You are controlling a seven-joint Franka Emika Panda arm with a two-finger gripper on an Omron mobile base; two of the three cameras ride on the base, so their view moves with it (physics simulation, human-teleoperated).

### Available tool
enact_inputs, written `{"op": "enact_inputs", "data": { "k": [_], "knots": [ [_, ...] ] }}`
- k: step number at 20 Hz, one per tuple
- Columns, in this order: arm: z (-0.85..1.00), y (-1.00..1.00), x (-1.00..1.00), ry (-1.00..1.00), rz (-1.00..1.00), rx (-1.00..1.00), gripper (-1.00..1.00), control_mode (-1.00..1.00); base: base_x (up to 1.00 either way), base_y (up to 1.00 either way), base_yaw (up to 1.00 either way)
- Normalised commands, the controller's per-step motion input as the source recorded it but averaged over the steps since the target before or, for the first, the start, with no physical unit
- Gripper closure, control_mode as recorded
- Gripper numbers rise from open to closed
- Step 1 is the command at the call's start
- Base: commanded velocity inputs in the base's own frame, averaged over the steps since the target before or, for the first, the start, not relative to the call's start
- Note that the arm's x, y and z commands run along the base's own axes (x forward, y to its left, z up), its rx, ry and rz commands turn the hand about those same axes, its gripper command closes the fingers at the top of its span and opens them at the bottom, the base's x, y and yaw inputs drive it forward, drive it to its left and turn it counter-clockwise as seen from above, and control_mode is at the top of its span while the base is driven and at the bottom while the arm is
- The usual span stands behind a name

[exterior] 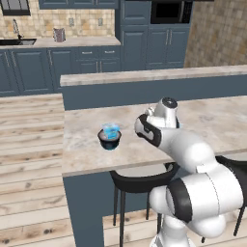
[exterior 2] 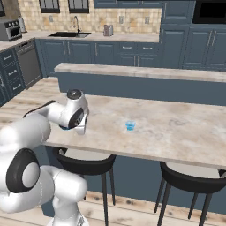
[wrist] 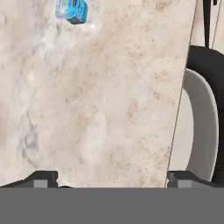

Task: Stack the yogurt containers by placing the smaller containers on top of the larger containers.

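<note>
Dark, your two fingers (wrist: 43,177) sit at the bottom corners of the hand view, spread wide with nothing between them, looking down on bare beige marble. That marble is the surface (wrist: 100,109), and its front edge runs down the right of the hand view, with a black bar stool (wrist: 205,118) and its pale seat just beyond the edge.

Further out along the hand view, near the top left, you can see one small light-blue cup (wrist: 71,10) lying alone on the surface, well apart from the fingers. The right base view shows this small light-blue cup (exterior 2: 129,126) near the middle of the surface (exterior 2: 176,128), to the right of the arm.

In the left base view, the dark tub (exterior: 109,139) stands on the surface (exterior: 87,144) to the left of the arm, and a second light-blue cup (exterior: 110,130) sits on top of it.
</note>
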Motion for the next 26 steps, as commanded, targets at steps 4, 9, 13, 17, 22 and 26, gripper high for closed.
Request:
{"op": "enact_inputs", "data": {
  "k": [4, 9, 13, 17, 22, 26],
  "knots": [
    [0.31, -0.28, 0.0, 0.34, 0.0, 0.0, -1.0, -1.0, 0.0, 0.0, 0.0],
    [0.08, -0.35, 0.0, 0.28, 0.0, 0.0, -1.0, -1.0, 0.0, 0.0, 0.0],
    [0.0, -0.31, 0.01, 0.18, 0.0, 0.0, -1.0, -1.0, 0.0, 0.0, 0.0],
    [0.0, -0.29, 0.0, 0.03, 0.0, 0.0, -1.0, -1.0, 0.0, 0.0, 0.0],
    [0.0, -0.28, 0.01, 0.0, 0.0, 0.0, -1.0, -1.0, 0.0, 0.0, 0.0],
    [0.0, -0.27, 0.0, -0.01, 0.0, 0.0, -1.0, -1.0, 0.0, 0.0, 0.0]
  ]
}}
